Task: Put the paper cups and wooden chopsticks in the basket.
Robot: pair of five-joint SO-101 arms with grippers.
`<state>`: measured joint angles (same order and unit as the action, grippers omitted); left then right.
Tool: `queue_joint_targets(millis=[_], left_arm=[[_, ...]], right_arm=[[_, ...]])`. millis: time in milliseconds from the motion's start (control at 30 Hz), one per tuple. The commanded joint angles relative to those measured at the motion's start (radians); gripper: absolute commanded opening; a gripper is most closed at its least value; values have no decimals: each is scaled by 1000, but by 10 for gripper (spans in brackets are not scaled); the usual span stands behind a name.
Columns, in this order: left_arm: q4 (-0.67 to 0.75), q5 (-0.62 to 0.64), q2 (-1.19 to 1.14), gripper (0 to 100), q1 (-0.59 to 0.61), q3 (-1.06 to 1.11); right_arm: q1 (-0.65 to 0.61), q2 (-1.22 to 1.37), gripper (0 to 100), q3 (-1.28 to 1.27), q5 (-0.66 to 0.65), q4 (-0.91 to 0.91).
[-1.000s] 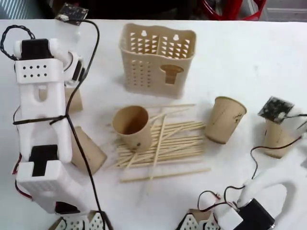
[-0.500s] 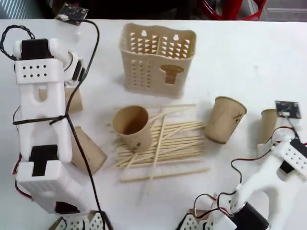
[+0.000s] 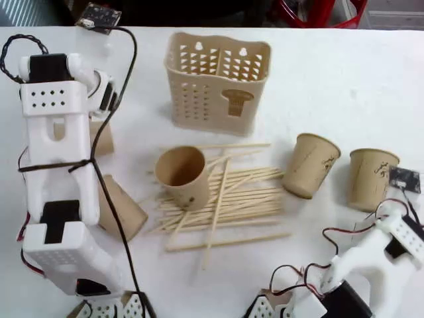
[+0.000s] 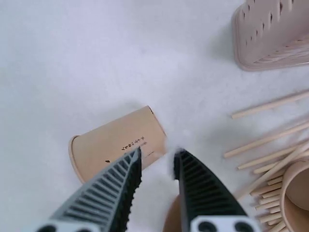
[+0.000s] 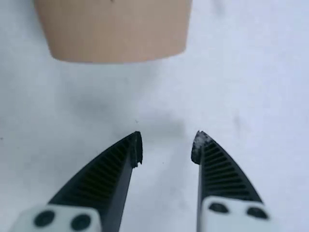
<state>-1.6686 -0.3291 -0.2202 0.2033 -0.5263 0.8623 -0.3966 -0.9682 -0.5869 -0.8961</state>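
Note:
The beige slotted basket (image 3: pixel 218 83) stands at the back of the table. In front of it lies a pile of wooden chopsticks (image 3: pixel 228 199) with an upright paper cup (image 3: pixel 180 173) on its left end. Two more cups (image 3: pixel 311 165) (image 3: pixel 371 177) lie on their sides to the right. In the left wrist view my left gripper (image 4: pixel 157 154) is open just above a cup lying on its side (image 4: pixel 116 145). My right gripper (image 5: pixel 167 140) is open over bare table, a short way from the rightmost cup (image 5: pixel 113 29).
Beside the left arm (image 3: pixel 56 165) lies another tipped cup (image 3: pixel 122 209). The right arm (image 3: pixel 391 245) sits at the front right corner with loose cables. A single chopstick (image 3: pixel 228 242) lies apart, nearer the front edge. The basket's corner (image 4: pixel 275 34) shows beyond the left gripper.
The right arm has pulled back toward the front right edge, uncovering the rightmost cup, which now lies free. The left arm has not moved.

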Motion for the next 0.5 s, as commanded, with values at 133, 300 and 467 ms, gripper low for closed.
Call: queue_joint_targets(millis=[133,300,467], left_arm=[[-78,-2,82,109,-93,-11],[-101,-2,403,66,-119,87],[63,-23,802,192,-117,532]], right_arm=[[-194,-27,176,298,199,-137],[-228,-186,176,293,190,-176],[-228,-423,176,167,184,-174]])
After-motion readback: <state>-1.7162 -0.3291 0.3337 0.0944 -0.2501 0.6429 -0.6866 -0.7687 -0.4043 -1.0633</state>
